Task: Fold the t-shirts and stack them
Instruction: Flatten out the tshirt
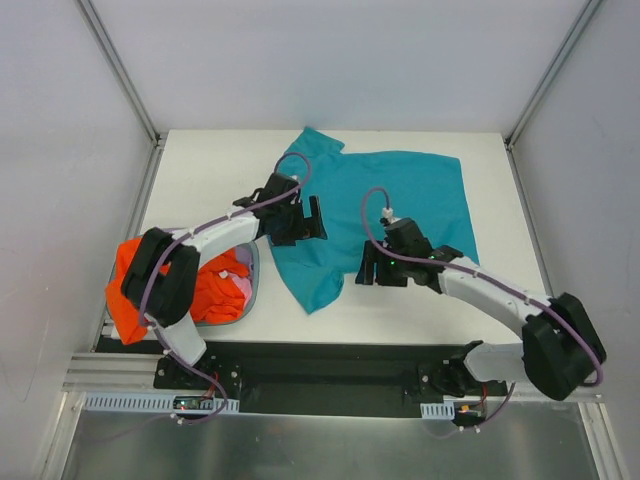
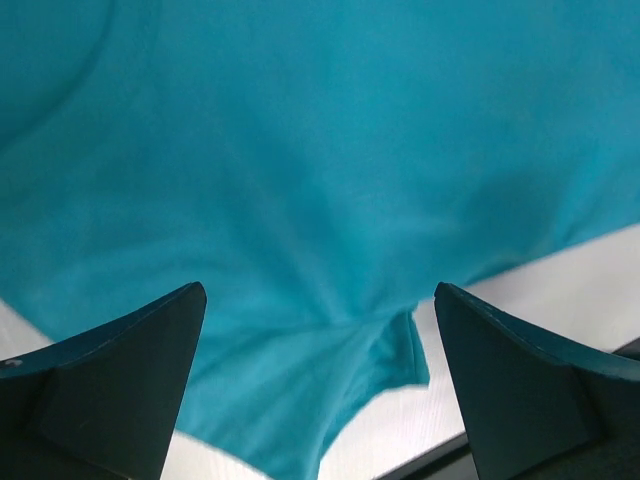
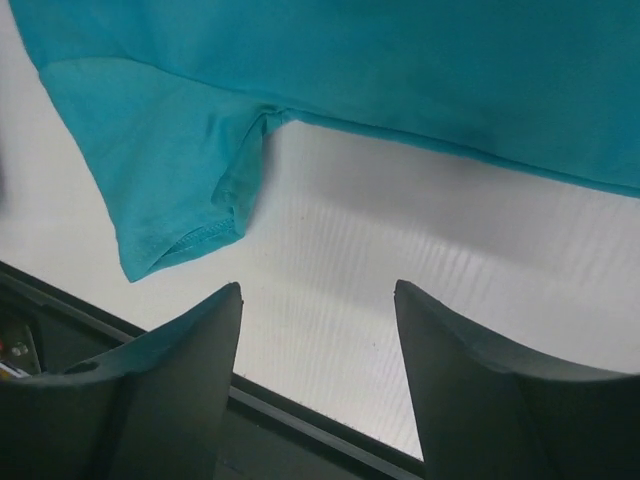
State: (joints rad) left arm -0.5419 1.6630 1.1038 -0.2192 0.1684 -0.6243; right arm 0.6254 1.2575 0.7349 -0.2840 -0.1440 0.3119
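Teal t-shirt spread out, both grippers open above it.

The teal t-shirt [image 1: 400, 200] lies mostly flat on the white table [image 1: 200, 180], one sleeve pointing toward the near edge. The left gripper [image 1: 305, 222] hovers over the shirt's left part, fingers apart, nothing between them. The right gripper [image 1: 368, 268] sits just beside the near sleeve over bare table, fingers likewise apart and empty. The orange t-shirt [image 1: 215, 290] and pink t-shirt [image 1: 240, 287] lie crumpled in a grey-rimmed bin [image 1: 256, 275] at the left.
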